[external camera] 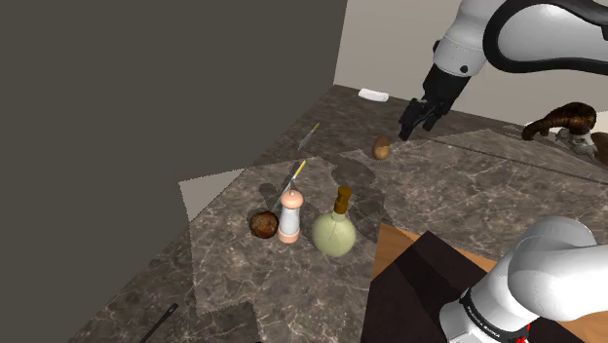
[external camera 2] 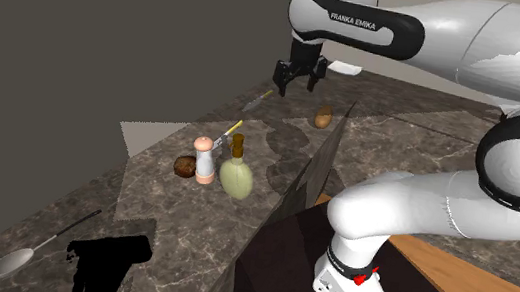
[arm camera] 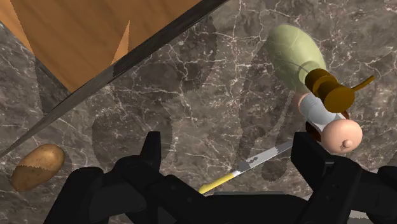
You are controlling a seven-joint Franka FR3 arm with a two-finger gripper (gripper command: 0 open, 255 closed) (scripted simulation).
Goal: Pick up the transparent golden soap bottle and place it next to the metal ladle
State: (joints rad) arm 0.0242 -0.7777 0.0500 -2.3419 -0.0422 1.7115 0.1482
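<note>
**A:** Why does the gripper [external camera: 419,117] hang up there with nothing in it?

**B:** Its fingers stand apart and clasp nothing, so I'd guess it is lining up for the approach. It hovers above the bench [external camera: 458,185], near the potato [external camera: 382,147] and well apart from the soap bottle [external camera: 334,232].

**A:** Where is that bottle exactly?

**B:** It stands upright near the middle of the bench. It's a round, pale yellow-green flask with a golden-brown pump top. A pink-and-white grinder [external camera: 290,216] stands just beside it, and a brown lump [external camera: 263,224] sits on the grinder's other side. In the wrist view the bottle lies out past one finger, not between the two, so the gripper has to move across before it can close.

**A:** Does that crowding matter?

**B:** I'd say so. The grinder is so near that the fingers probably ought to come in at the neck or from the free side, or they may knock it over.

**A:** And the ladle?

**B:** The ladle [external camera 2: 29,253] lies flat at the second exterior view's lower left, well apart from that cluster. It looks like a long carry.

**A:** Count things for me.

**B:** One soap bottle, one ladle, one grinder, one potato, one brown lump and two yellow-handled utensils [external camera: 294,175]. There's one gripper, and it's empty.
</note>
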